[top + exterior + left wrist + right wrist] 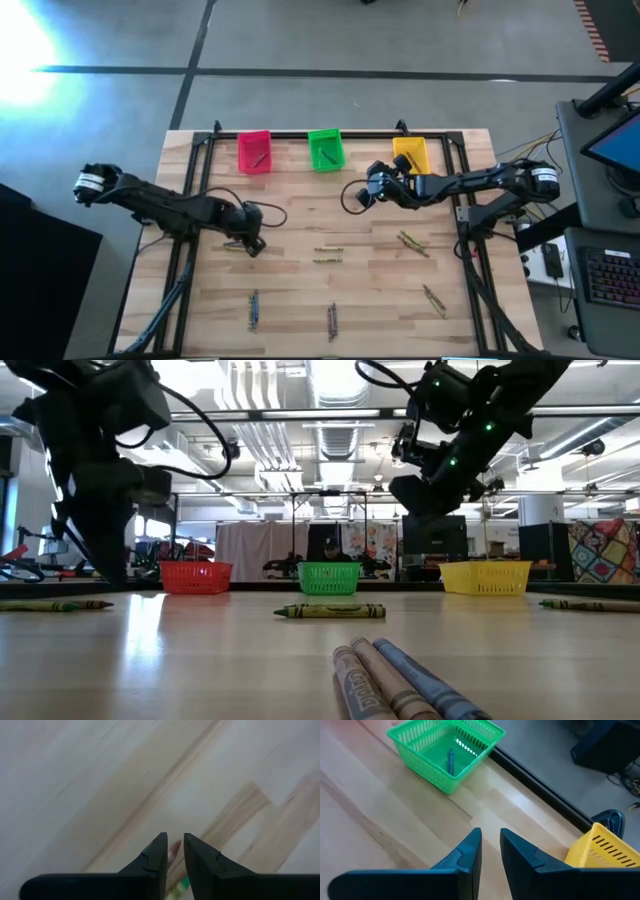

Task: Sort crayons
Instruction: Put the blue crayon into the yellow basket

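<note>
Several crayons lie flat on the wooden table: a pair at the left, two in the middle, others to the right and some near the front. My left gripper points down just beside the left pair, its fingers a narrow gap apart. Through that gap a reddish crayon tip and a greenish bit show on the wood. My right gripper hovers in front of the green bin and the yellow bin, slightly open, with nothing between its fingers.
Three bins stand in a row at the far edge: pink with a crayon inside, green with a blue crayon, and yellow. A dark frame rail runs behind them. In the low view, crayons lie close at the front.
</note>
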